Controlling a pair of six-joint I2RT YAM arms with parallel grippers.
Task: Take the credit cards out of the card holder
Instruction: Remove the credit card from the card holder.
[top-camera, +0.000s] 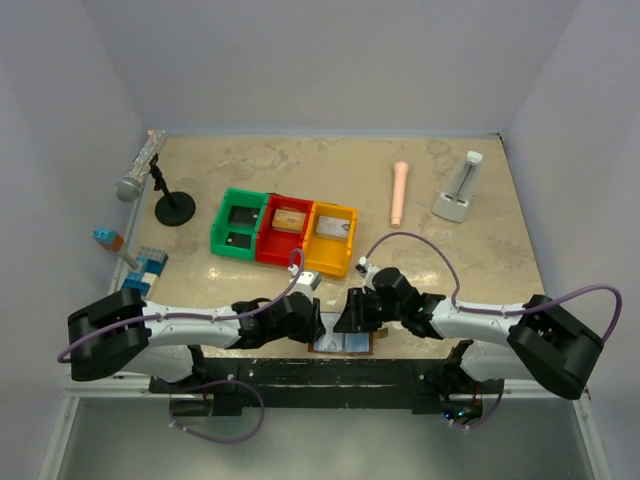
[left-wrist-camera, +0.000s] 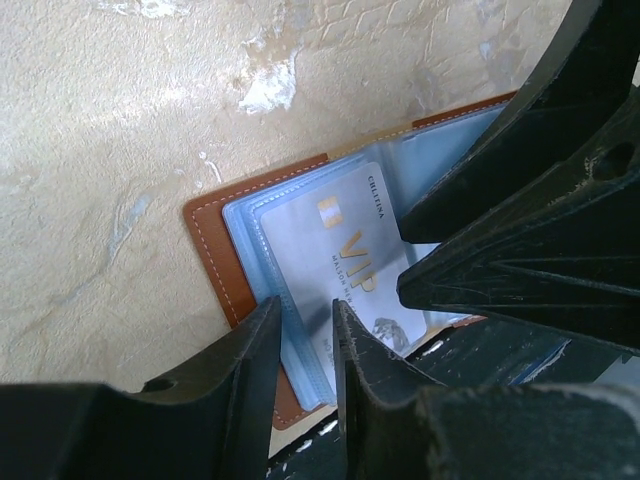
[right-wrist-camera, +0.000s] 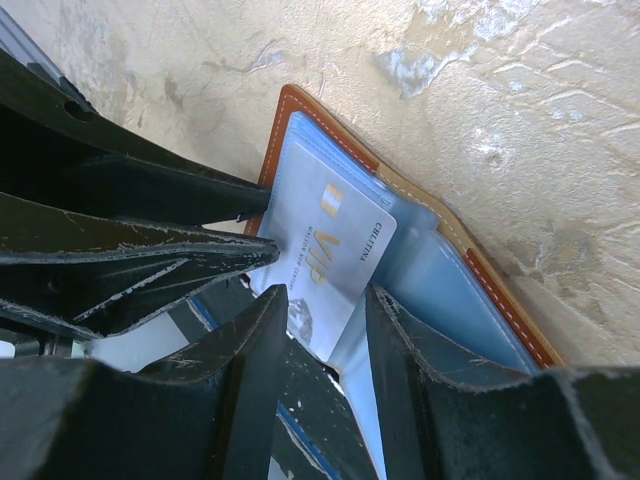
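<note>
My left gripper (left-wrist-camera: 306, 345) hung with its jaws a narrow way apart over the left page of the card holder (left-wrist-camera: 213, 250). A clear sleeve (left-wrist-camera: 255, 245) showed in the gap, but I could not tell whether I had it pinched. The holder lay open at the near edge of the table (top-camera: 450, 270), between my two arms. One card (left-wrist-camera: 345, 245) stuck out of its pocket, its long axis running front to back, and my right gripper's jaws stood part open astride its near end, clamping nothing I could see. I judged the right the nearer for drawing it out.
</note>
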